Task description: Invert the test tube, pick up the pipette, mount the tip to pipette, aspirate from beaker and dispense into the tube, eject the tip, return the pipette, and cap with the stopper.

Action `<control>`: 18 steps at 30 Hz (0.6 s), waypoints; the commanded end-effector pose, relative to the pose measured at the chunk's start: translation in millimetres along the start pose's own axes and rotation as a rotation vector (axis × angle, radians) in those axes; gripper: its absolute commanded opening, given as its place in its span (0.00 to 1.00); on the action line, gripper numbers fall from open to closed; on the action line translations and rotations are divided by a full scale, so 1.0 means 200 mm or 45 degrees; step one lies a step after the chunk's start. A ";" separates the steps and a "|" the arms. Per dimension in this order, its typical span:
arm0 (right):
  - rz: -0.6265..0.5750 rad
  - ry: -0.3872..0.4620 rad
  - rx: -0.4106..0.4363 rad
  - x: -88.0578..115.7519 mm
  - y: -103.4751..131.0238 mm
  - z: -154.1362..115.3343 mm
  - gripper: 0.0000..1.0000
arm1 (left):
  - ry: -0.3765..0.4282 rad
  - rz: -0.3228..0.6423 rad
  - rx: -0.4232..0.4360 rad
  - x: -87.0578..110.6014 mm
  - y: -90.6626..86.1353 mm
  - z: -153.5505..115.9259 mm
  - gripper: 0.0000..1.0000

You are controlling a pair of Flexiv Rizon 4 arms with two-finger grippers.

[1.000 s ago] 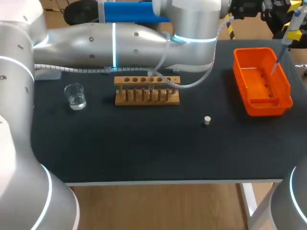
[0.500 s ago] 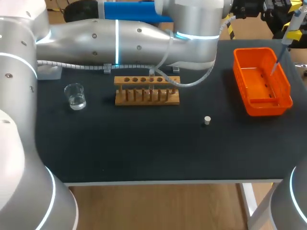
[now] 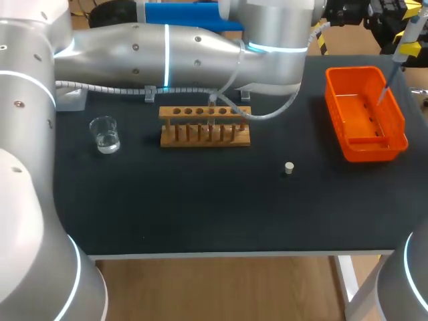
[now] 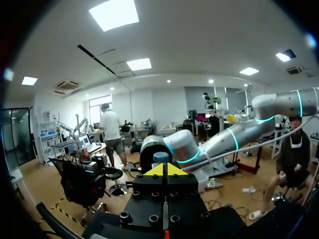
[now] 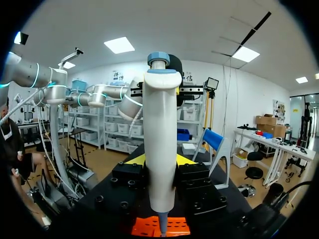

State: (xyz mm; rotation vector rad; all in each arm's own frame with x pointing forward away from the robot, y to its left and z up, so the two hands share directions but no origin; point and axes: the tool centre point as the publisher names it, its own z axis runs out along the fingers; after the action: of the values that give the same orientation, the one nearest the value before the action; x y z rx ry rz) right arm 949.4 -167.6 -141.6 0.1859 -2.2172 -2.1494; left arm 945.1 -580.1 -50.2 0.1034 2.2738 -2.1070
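Your right gripper (image 5: pixel 160 160) grips the pipette (image 5: pixel 162 144) above the orange bin (image 3: pixel 399 120) at the table's far right corner. Your left gripper (image 4: pixel 164 170) has its fingers pinched together, empty. Press off-centre and the tip (image 5: pixel 162 226) may cling or miss the bin.

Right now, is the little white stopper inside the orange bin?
No, the stopper lies on the black table, out in the open and apart from the orange bin.
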 end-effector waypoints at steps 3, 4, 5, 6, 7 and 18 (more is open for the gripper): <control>0.000 0.000 0.003 0.00 0.00 0.00 0.00 | 0.009 -0.004 -0.004 -0.02 0.01 0.01 0.00; 0.000 0.000 0.003 0.00 0.00 0.00 0.00 | 0.009 -0.005 -0.004 -0.02 0.01 0.01 0.00; 0.000 0.000 0.003 0.00 0.00 0.00 0.00 | 0.009 -0.006 -0.004 -0.03 0.01 0.01 0.00; 0.000 0.000 0.003 0.00 0.00 0.00 0.00 | 0.009 -0.007 -0.005 -0.03 0.01 0.01 0.00; 0.000 0.000 0.003 0.00 0.00 0.00 0.00 | 0.009 -0.008 -0.005 -0.03 0.01 0.01 0.00; 0.000 0.000 0.003 0.00 0.00 0.00 0.00 | 0.008 -0.023 -0.012 -0.03 0.03 0.01 0.00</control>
State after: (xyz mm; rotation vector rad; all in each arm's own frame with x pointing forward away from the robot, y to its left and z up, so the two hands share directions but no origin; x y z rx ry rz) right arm 949.2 -167.7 -142.9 0.1852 -2.2179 -2.1491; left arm 949.4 -581.1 -54.5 0.0869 2.2900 -2.1084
